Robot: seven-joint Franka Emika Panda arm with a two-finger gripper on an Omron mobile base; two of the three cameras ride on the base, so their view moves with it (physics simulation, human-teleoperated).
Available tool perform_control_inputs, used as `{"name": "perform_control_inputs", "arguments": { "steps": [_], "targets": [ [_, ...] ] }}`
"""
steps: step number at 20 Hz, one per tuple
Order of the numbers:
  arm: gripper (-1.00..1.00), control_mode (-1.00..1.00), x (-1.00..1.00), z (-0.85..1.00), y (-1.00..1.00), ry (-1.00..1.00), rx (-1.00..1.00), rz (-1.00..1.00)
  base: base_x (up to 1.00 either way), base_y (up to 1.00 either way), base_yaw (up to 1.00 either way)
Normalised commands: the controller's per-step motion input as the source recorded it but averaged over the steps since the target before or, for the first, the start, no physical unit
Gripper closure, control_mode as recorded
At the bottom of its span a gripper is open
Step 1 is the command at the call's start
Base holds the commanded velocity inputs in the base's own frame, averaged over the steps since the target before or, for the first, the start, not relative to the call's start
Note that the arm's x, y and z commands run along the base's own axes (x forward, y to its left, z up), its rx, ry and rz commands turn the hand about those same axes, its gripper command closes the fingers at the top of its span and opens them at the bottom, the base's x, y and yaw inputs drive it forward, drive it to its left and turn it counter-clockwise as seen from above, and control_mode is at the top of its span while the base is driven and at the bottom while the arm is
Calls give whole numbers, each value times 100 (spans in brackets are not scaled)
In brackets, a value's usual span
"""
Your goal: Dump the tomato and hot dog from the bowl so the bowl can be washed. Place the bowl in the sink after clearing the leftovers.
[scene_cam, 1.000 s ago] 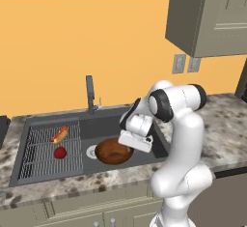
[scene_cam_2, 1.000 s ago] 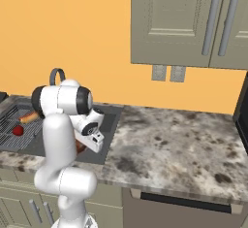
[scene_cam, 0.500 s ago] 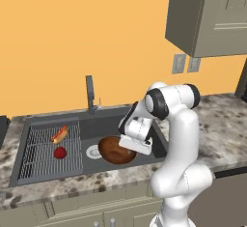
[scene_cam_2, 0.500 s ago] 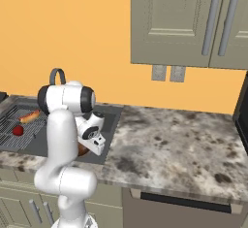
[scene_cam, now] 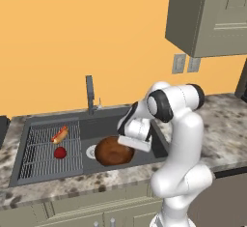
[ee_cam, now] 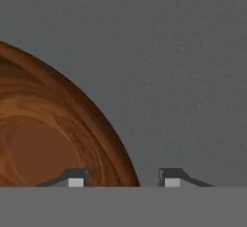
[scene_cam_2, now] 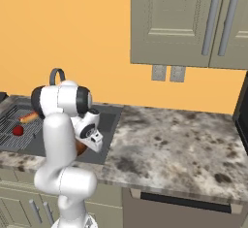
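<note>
The dark reddish-brown bowl (scene_cam: 113, 151) sits low in the sink (scene_cam: 103, 124) basin, beside the round drain, and holds nothing. My gripper (scene_cam: 127, 146) is at its right rim. In the hand view the gripper (ee_cam: 124, 177) is open and straddles the bowl (ee_cam: 48, 139) rim: one fingertip (ee_cam: 75, 177) inside, the other outside with a gap to the rim. The red tomato (scene_cam: 60, 152) and the hot dog (scene_cam: 60, 134) lie on the ribbed grid at the sink's left. From the right base view I see the tomato (scene_cam_2: 18, 130), the hot dog (scene_cam_2: 28, 117) and a sliver of bowl (scene_cam_2: 80, 147).
A dark faucet (scene_cam: 89, 93) stands behind the basin. The ribbed grid (scene_cam: 34, 161) fills the sink's left half. Speckled stone counter (scene_cam_2: 174, 144) stretches to the right, with wall cabinets (scene_cam_2: 189, 18) overhead and a dark appliance edge (scene_cam_2: 242, 115) at the far right.
The arm has shifted only slightly, and the bowl is still in the basin. The tomato and hot dog have stayed on the grid.
</note>
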Motion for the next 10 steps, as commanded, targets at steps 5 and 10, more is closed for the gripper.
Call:
{"name": "perform_control_inputs", "arguments": {
  "steps": [5,10],
  "targets": [
    [-100,-100,-5,86,7,-15,-12,-7,0,0,0],
    [-100,-100,-22,100,0,-26,-7,-6,0,0,0]
  ]
}}
